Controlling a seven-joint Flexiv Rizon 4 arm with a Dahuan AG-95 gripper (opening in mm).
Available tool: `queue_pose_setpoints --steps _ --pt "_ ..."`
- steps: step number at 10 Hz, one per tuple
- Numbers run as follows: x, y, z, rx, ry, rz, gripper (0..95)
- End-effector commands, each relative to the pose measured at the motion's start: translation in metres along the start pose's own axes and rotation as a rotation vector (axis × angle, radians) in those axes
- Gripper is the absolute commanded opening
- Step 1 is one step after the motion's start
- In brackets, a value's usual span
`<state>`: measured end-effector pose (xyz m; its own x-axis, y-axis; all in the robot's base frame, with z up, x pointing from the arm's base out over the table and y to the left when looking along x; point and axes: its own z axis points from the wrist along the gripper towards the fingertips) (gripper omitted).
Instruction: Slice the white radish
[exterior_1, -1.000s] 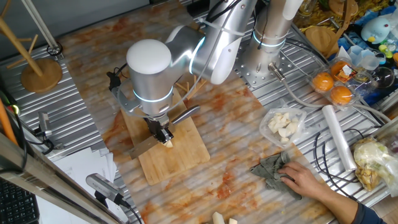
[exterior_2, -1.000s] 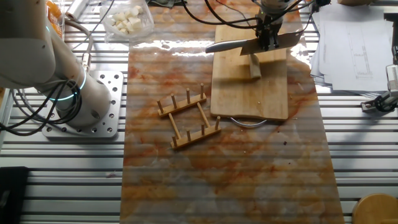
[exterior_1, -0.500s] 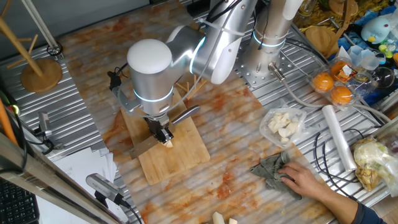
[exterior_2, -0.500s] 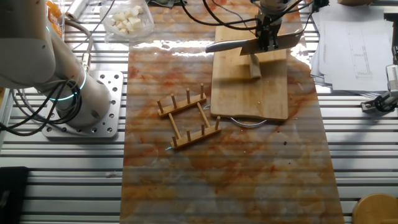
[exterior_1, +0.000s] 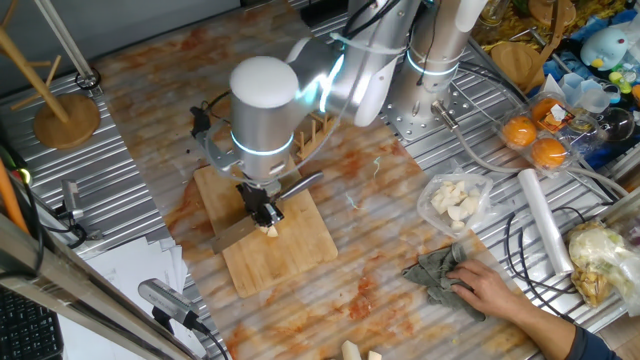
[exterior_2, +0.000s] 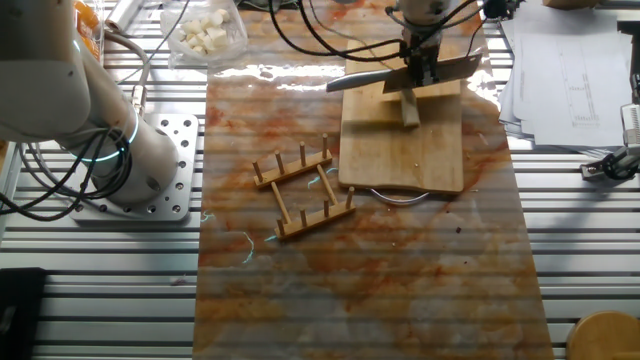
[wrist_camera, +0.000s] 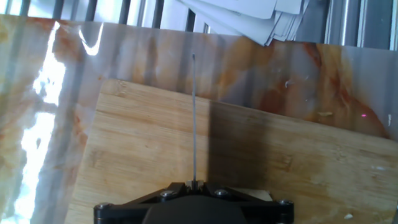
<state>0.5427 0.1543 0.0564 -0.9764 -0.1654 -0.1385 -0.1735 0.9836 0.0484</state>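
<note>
Hiding beneath pincer (exterior_1: 264, 212): white radish (exterior_1: 271, 231), knife (exterior_2: 400, 78).

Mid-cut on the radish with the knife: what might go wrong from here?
1. The white radish is a thin strip lying loose on the cutting board; nothing pins it, so it may roll or skid under the knife held by the gripper.
2. The board sits unclamped on the smooth table; downward force could shift it.
3. A person's hand rests on a cloth beside the arm; a wide swing could come close to it.
</note>
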Motion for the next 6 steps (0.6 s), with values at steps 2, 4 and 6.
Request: queue_pose_setpoints --steps 2,4,6 --pt "0.0 0.0 0.016 0.015 0.055 -0.017 0.0" --pt "-0.001 0.0 0.013 0.024 0.073 -0.023 0.0" --pt "-0.004 0.002 0.003 0.032 0.097 -0.023 0.0"
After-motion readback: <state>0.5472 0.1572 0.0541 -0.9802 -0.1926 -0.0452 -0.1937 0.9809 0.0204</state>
